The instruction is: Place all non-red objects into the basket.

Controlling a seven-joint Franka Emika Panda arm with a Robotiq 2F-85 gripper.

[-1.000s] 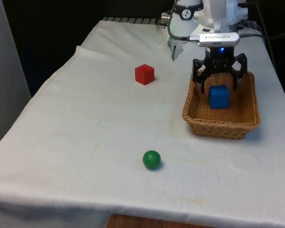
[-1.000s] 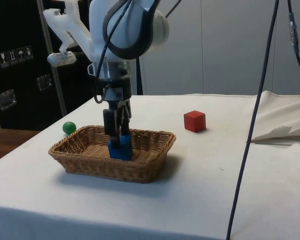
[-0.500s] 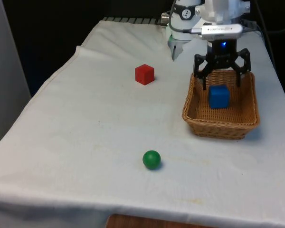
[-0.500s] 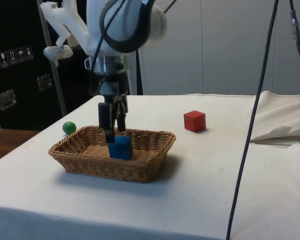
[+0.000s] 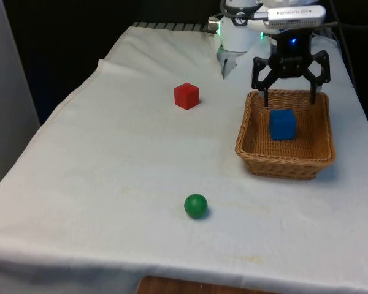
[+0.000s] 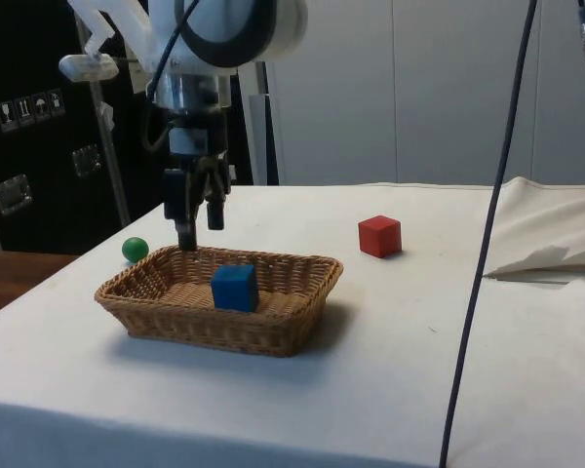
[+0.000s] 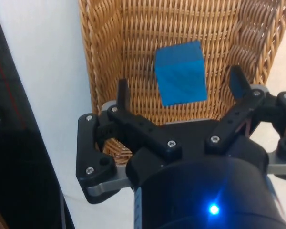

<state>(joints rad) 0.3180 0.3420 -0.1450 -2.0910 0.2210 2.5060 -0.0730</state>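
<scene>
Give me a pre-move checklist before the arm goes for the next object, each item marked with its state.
1. Blue cube released and lying inside the basket: ok.
2. Gripper open, nothing between the fingers: ok.
3. Gripper raised above the basket rim, over its far end: ok in the side view.
4. Green ball, the remaining non-red object, out on the cloth near the table's near edge with nothing next to it: ok.
5. Red cube on the cloth, apart from the basket and the ball, to be left there: ok.
6. Ball at rest: cannot tell.
</scene>
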